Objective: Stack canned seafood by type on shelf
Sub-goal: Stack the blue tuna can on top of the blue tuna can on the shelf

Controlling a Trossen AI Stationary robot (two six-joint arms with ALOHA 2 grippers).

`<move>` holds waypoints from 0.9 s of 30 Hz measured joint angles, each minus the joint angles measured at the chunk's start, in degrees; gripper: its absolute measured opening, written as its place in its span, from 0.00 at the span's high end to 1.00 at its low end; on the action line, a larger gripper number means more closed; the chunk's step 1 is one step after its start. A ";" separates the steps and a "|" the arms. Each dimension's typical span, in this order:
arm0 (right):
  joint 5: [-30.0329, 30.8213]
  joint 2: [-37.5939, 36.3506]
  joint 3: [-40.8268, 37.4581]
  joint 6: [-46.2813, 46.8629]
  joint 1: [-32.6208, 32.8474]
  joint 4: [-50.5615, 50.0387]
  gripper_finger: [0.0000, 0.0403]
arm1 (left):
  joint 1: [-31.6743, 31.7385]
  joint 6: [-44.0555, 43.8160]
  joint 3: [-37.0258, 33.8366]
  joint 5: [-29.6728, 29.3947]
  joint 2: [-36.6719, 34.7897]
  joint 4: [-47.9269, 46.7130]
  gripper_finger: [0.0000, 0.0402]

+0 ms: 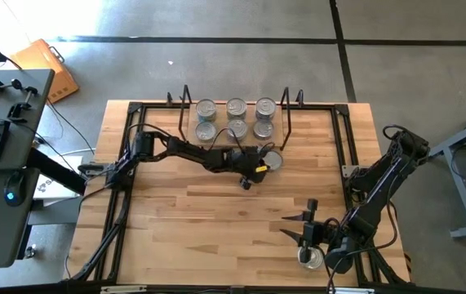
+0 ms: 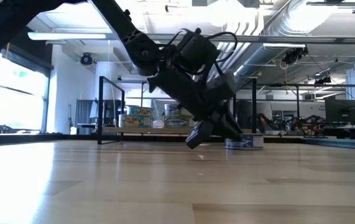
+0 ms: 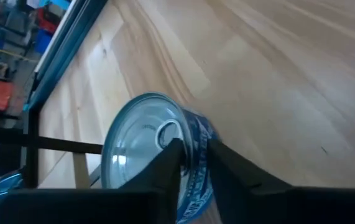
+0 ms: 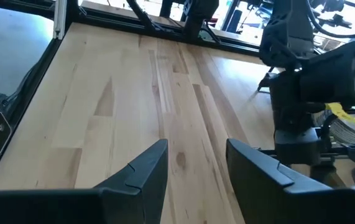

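The left tool [image 3: 193,165] is clamped on the rim of a silver-topped tin [image 3: 146,152], just in front of the shelf [image 1: 237,135] holding six tins. The right tool [image 4: 196,171], jaws apart and empty, hovers over the pale wooden counter [image 1: 200,220]'s near right corner, beside another tin [image 1: 311,258].

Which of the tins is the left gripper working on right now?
The lone tin just in front of the shelf; the left gripper pinches its rim, while the six others sit on the shelf.

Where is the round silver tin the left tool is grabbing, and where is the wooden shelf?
Round silver-topped tin [image 3: 143,140]: left wrist view, on its shiny lid.
Low wooden shelf with black wire ends [image 1: 220,119]: high view, on bare board between tins.
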 joint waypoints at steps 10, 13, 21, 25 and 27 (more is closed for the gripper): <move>0.02 0.00 0.00 -0.10 0.00 -0.16 0.61 | -5.95 -0.71 -0.30 -6.14 -1.84 -3.07 0.99; 0.02 0.00 0.00 0.10 -0.02 -0.31 0.61 | -8.09 -0.62 -0.55 -7.61 -2.84 -5.40 1.00; 0.02 0.04 0.00 0.93 -0.02 -0.74 0.61 | -11.94 -1.33 -0.39 -14.93 -6.82 -7.31 1.00; 0.04 0.07 0.00 1.36 -0.02 -0.94 0.61 | -12.92 -2.69 -0.44 -15.80 -7.41 -7.79 1.00; 0.92 0.26 0.00 2.79 -0.45 -0.97 0.61 | -13.27 -2.84 -0.39 -16.00 -7.59 -7.91 1.00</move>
